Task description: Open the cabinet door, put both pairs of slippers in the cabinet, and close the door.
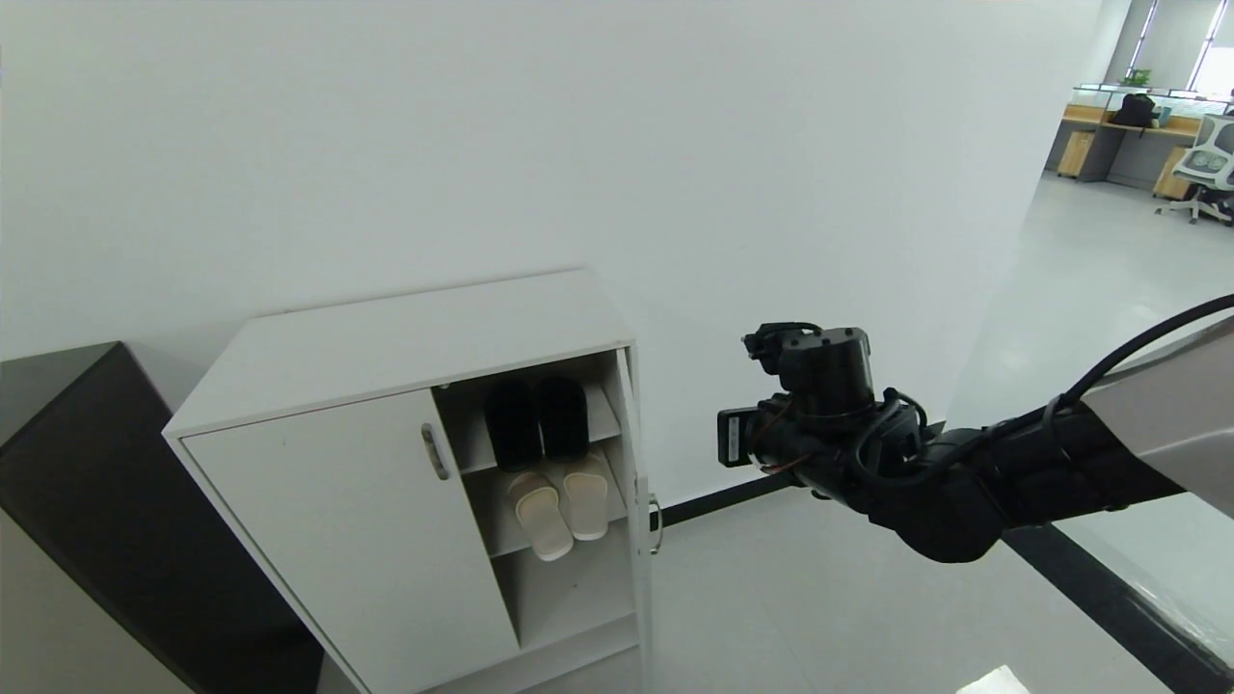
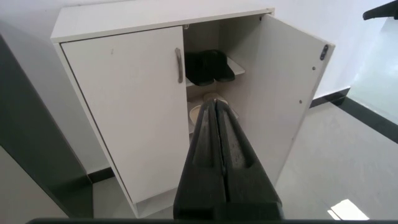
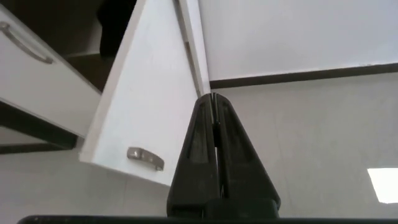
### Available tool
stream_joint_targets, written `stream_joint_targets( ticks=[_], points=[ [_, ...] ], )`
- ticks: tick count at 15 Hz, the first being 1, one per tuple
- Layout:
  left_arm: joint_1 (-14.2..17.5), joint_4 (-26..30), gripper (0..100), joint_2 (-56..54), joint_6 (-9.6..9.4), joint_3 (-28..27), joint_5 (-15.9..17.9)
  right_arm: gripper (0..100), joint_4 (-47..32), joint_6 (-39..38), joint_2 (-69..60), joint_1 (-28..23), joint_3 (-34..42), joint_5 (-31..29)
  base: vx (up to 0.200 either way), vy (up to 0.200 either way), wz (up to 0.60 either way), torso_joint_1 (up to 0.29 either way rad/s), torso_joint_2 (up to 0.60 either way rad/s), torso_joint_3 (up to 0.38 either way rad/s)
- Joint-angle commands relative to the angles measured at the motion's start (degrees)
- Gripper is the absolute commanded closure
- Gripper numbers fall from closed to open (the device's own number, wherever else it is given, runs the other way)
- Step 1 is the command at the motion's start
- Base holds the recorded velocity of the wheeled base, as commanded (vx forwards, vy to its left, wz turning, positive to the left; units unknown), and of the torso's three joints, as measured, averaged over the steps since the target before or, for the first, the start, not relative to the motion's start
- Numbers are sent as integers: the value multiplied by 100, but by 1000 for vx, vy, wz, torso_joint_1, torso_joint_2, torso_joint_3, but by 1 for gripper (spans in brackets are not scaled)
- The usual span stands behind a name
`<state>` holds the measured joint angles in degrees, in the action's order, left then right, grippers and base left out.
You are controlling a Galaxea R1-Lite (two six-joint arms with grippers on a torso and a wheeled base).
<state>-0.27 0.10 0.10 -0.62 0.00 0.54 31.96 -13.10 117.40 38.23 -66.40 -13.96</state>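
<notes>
Cabinet: a white cabinet [image 1: 415, 328] stands on the floor against the wall, with two doors and shelves inside.
Left door: the left door [image 1: 347, 540] is shut, with a metal handle [image 1: 435, 451] near its inner edge.
Right door: the right door [image 2: 292, 93] is swung wide open and appears edge-on in the head view; its own handle [image 3: 145, 158] is on the outer face.
Black slippers: the black slippers [image 1: 535, 419] lie side by side on the top shelf, inside the cabinet.
Beige slippers: the beige slippers [image 1: 559, 501] sit on the middle shelf just below the black ones, their ends jutting past the shelf edge.
Left hand: the left hand [image 2: 216, 102] is clenched with nothing in it, held in front of the open compartment.
Right hand: the right hand [image 3: 213, 98] is clenched and empty. It sits on the outer side of the right door, pointing at its hinge side; I cannot tell whether they touch.
Floor: the floor [image 1: 791, 598] is pale grey and glossy, crossed by a dark strip [image 1: 1109, 598] on the right.
Wall: the wall [image 1: 578, 145] is plain white, with a black baseboard [image 1: 718, 498] along its foot.
Beside cabinet: a dark panel [image 1: 106, 501] stands to the left, close to the cabinet.
Room beyond: far right, an office area has a desk [image 1: 1109, 120] and a white chair [image 1: 1210, 169].
</notes>
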Motion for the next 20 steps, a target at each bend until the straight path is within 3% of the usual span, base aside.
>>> stream_joint_targets(
  ticks=[1, 5, 10, 17, 20],
  points=[
    [0, -1, 100, 8, 1, 0, -1, 100, 20, 10, -182, 132, 207, 165, 0, 0, 0, 0, 0, 0],
    [0, -1, 100, 8, -8, 0, -1, 100, 20, 89, -472, 264, 672, 491, 0, 0, 0, 0, 0, 0],
    [0, -1, 100, 8, -8, 0, -1, 100, 117, 326, -314, 299, 699, 482, 0, 0, 0, 0, 0, 0],
    [0, -1, 100, 8, -8, 0, -1, 100, 126, 326, -331, 317, 760, 447, 0, 0, 600, 2, 3, 3],
    [0, -1, 100, 8, -8, 0, -1, 100, 609, 379, -349, 308, 971, 455, 0, 0, 0, 0, 0, 0]
  ],
)
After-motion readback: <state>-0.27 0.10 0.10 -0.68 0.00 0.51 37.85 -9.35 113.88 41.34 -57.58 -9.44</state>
